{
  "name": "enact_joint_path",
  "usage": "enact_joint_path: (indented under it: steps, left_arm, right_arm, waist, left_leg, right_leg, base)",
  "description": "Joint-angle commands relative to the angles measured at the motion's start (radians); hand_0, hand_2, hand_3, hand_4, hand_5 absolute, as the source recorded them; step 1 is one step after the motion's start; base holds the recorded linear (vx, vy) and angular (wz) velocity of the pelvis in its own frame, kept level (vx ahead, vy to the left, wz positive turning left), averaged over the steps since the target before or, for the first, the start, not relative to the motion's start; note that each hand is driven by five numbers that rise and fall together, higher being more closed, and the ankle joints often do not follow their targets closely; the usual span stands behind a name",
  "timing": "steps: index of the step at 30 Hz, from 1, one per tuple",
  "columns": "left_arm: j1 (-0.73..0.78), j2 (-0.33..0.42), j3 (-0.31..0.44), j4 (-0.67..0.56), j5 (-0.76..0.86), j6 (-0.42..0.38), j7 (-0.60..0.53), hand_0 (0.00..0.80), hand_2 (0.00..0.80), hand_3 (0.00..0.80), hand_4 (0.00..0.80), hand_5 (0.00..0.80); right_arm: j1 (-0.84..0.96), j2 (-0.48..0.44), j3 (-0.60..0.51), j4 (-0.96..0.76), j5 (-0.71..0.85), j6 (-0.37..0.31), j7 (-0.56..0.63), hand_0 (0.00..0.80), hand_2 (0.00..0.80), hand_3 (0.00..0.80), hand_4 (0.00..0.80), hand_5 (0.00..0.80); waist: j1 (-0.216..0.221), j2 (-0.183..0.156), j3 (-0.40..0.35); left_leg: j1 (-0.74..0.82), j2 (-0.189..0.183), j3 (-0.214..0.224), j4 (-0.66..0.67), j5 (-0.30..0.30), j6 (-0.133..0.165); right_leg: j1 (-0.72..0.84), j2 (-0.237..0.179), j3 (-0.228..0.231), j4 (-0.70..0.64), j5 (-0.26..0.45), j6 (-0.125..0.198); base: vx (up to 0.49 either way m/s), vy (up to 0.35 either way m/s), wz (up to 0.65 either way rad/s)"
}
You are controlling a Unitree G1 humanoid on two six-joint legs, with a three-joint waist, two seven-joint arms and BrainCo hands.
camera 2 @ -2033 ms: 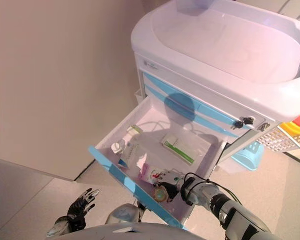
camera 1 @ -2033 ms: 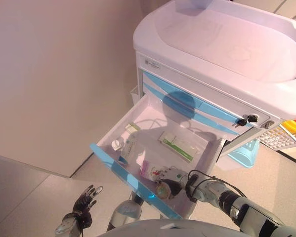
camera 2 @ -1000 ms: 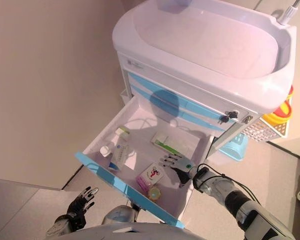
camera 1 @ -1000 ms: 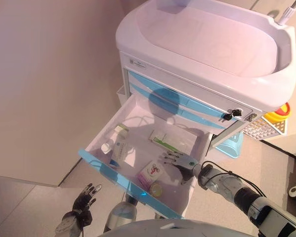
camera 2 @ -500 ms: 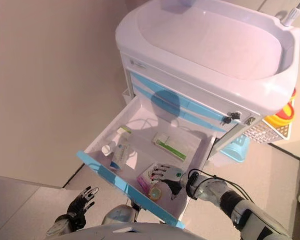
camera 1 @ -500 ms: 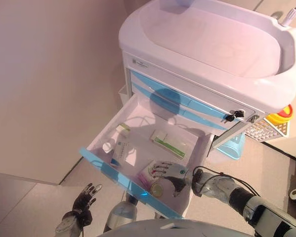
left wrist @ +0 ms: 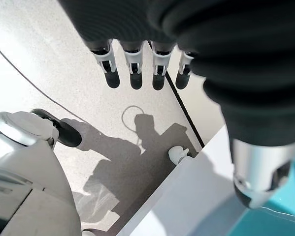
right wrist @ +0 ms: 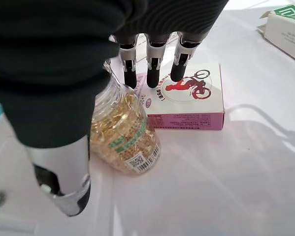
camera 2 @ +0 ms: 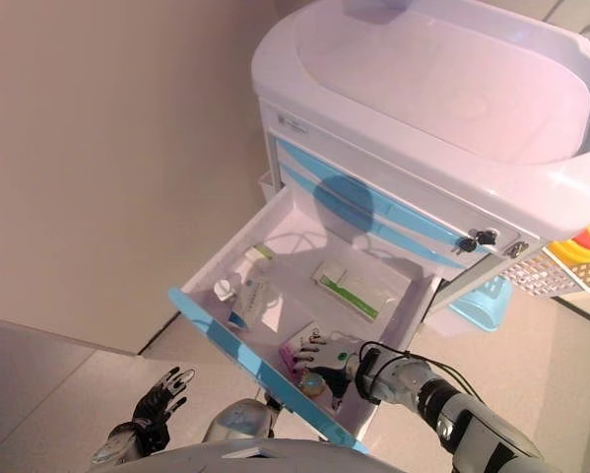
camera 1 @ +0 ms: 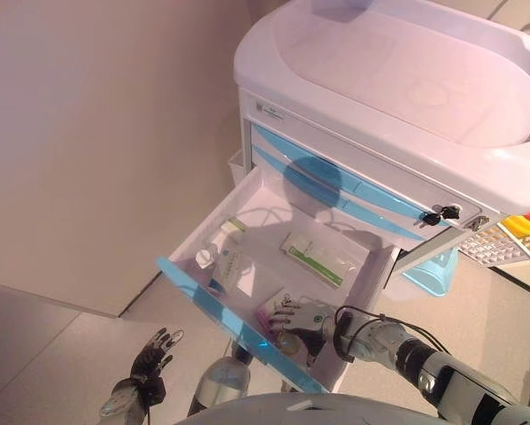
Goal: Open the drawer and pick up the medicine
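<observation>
The cart's lower drawer with a blue front stands pulled out. In its front right corner lie a clear bottle of yellow capsules and a pink-edged box with a red bicycle picture. My right hand is inside the drawer just above these two. Its fingers are straight over the box and the bottle's top, and its thumb is beside the bottle; it is open. My left hand hangs open low by the floor, in front of the drawer, with its straight fingers over the floor.
The drawer also holds a green-and-white box, a white-and-blue box and a small white bottle. The white cart has keys in its lock. A wire basket and a light blue bin are at its right. A wall is at the left.
The camera has shifted. My right hand has moved from the drawer's right side to its front corner, over the pink box and the capsule bottle. The left hand has stayed put.
</observation>
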Motion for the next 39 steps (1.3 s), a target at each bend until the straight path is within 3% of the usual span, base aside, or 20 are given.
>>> enact_joint_path:
  steps: [1,12,30,39]
  left_arm:
    - [-0.038,0.008,-0.037,0.035,0.016,-0.031,-0.013,0.0,0.0,0.0,0.0,0.0]
    - [-0.034,0.002,-0.036,0.043,0.017,-0.044,-0.02,0.0,0.0,0.0,0.0,0.0]
    - [-0.041,0.001,-0.037,0.062,0.023,-0.051,-0.026,0.0,0.0,0.0,0.0,0.0]
    - [-0.042,0.0,-0.041,0.071,0.019,-0.059,-0.028,0.0,0.0,0.0,0.0,0.0]
  right_arm:
    - [-0.021,0.01,0.057,-0.025,0.007,0.013,-0.036,0.0,0.0,0.0,0.0,0.0]
    - [0.003,0.031,0.043,0.042,-0.048,0.05,-0.117,0.0,0.0,0.0,0.0,0.0]
    - [0.021,0.047,0.052,0.083,-0.049,-0.022,-0.129,0.0,0.0,0.0,0.0,0.0]
    - [0.028,0.046,0.052,0.087,-0.061,-0.027,-0.145,0.0,0.0,0.0,0.0,0.0]
  waist:
    - [0.009,0.0,-0.032]
    - [0.011,0.01,-0.031]
    - [0.016,0.009,-0.039]
    - [0.014,0.009,-0.038]
  left_leg:
    - [-0.016,-0.046,-0.009,0.003,-0.044,0.023]
    - [-0.017,-0.048,-0.015,0.004,-0.043,0.025]
    - [-0.013,-0.05,-0.019,0.004,-0.044,0.027]
    - [-0.011,-0.051,-0.02,0.004,-0.044,0.028]
  right_leg:
    - [-0.051,-0.052,0.046,0.076,0.043,0.051]
    - [-0.052,-0.056,0.038,0.08,0.042,0.052]
    - [-0.047,-0.058,0.032,0.078,0.042,0.053]
    - [-0.047,-0.058,0.031,0.081,0.042,0.053]
  base:
    - [0.0,0.0,0.0]
    - [-0.002,0.001,0.01]
    - [0.0,0.0,0.01]
    - [0.0,0.0,0.0]
